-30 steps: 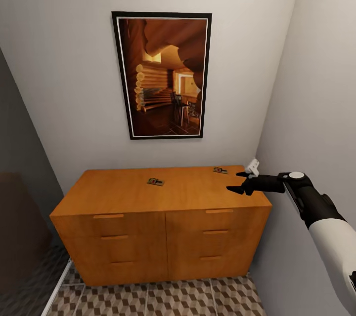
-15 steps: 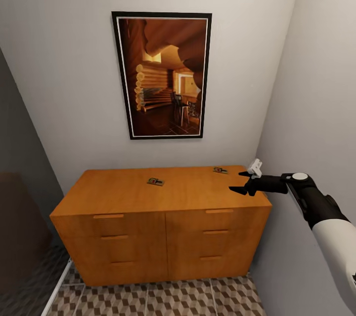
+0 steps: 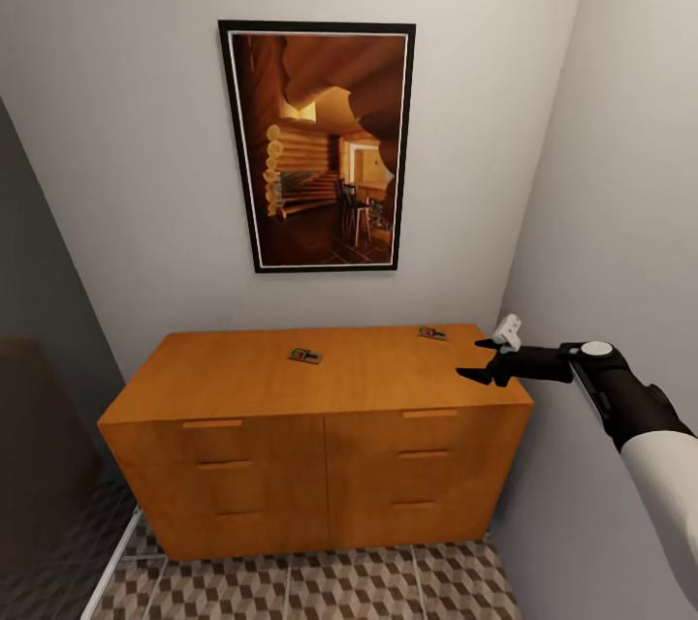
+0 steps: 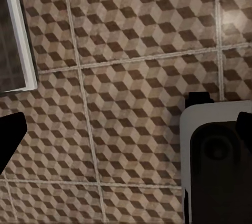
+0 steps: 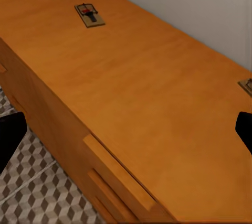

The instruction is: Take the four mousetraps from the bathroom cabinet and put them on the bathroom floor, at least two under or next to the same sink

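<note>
The orange-brown cabinet (image 3: 242,378) stands against the back wall under a framed picture. Two mousetraps lie on its flat top: one near the middle (image 3: 305,356) and one at the back right corner (image 3: 432,333). My right gripper (image 3: 479,359) hovers open just above the top's right end, a short way in front of the corner trap. The right wrist view looks along the cabinet top (image 5: 152,103), with the middle mousetrap (image 5: 89,14) far off and the corner mousetrap (image 5: 245,86) at the picture's edge. My left gripper (image 4: 126,129) hangs open over the cube-patterned bathroom floor (image 4: 131,72).
A wall runs close along the cabinet's right side, behind my right arm. A dark glass panel with a white sill (image 3: 111,562) borders the floor (image 3: 320,586) on the left. Part of my own base (image 4: 215,156) shows below the left gripper, across the floor from the white sill (image 4: 21,30).
My right gripper has drifted slightly to the right, toward the cabinet's right end. The mousetraps have not moved.
</note>
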{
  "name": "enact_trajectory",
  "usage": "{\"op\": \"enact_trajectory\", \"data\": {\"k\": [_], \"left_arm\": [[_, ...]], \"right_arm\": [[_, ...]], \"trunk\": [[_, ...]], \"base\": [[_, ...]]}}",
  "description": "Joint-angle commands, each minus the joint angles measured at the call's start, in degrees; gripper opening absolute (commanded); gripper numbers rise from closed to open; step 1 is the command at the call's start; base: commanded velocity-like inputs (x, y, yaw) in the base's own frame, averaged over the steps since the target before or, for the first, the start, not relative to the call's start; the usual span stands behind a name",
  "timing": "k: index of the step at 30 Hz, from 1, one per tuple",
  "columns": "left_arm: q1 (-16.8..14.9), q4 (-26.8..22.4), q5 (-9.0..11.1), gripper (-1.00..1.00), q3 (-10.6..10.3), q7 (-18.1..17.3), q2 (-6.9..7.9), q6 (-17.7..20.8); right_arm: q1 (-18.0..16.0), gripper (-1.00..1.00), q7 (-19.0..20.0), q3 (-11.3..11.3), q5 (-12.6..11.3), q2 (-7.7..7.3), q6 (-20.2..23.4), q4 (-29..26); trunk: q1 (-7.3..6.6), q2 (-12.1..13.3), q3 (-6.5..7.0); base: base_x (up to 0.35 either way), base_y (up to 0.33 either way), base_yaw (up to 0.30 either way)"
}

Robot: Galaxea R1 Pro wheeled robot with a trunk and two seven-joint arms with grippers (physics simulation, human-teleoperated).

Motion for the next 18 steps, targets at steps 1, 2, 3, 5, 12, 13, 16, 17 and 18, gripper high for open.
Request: {"op": "enact_trajectory", "data": {"k": [1, 2, 3, 5, 12, 13, 16, 17, 18], "left_arm": [[-0.1, 0.18, 0.54, 1.0, -0.49, 0.01, -0.03, -0.23], [-0.09, 0.18, 0.55, 1.0, -0.49, 0.01, -0.03, -0.17], [-0.08, 0.18, 0.55, 1.0, -0.49, 0.01, -0.03, -0.14], [-0.07, 0.18, 0.56, 1.0, -0.49, 0.01, -0.03, -0.1], [-0.08, 0.18, 0.55, 1.0, -0.49, 0.01, -0.03, -0.06], [-0.07, 0.18, 0.55, 1.0, -0.49, 0.01, -0.03, -0.06], [-0.06, 0.18, 0.55, 1.0, -0.49, 0.01, -0.08, -0.05], [-0.06, 0.17, 0.55, 1.0, -0.49, 0.01, -0.09, -0.05], [-0.05, 0.17, 0.54, 1.0, -0.49, 0.01, -0.09, -0.05]], "right_arm": [[-0.05, 1.0, 0.16, 0.08, -0.01, -0.1, 0.58, -0.08], [-0.06, 1.0, 0.16, 0.08, -0.01, -0.22, 0.56, -0.08], [-0.06, 1.0, 0.18, 0.08, -0.01, -0.26, 0.55, -0.08], [-0.05, 1.0, 0.21, 0.08, -0.01, -0.35, 0.52, -0.07], [-0.03, 1.0, 0.25, 0.11, -0.01, -0.43, 0.45, 0.15], [-0.02, 1.0, 0.25, 0.1, -0.01, -0.43, 0.39, 0.19], [-0.02, 1.0, 0.25, 0.11, -0.01, -0.44, -0.02, 0.35], [-0.03, 1.0, 0.25, 0.1, -0.01, -0.44, -0.08, 0.37], [-0.02, 1.0, 0.25, 0.12, -0.01, -0.44, -0.12, 0.39]], "trunk": [[0.04, -0.14, -0.17], [0.04, -0.14, -0.22], [0.04, -0.14, -0.26], [0.04, -0.14, -0.34], [0.04, -0.14, -0.74], [0.04, -0.14, -0.8], [0.04, -0.14, -1.02], [0.04, -0.14, -1.1], [0.04, -0.14, -1.17]], "base": [[0.0, 0.0, 0.0], [0.0, 0.0, 0.0], [0.0, 0.0, 0.0], [0.0, 0.0, 0.0], [0.0, 0.0, 0.0], [0.0, 0.0, 0.0], [0.036, 0.0, 0.0], [0.075, 0.0, 0.0], [0.09, 0.0, 0.0]]}}
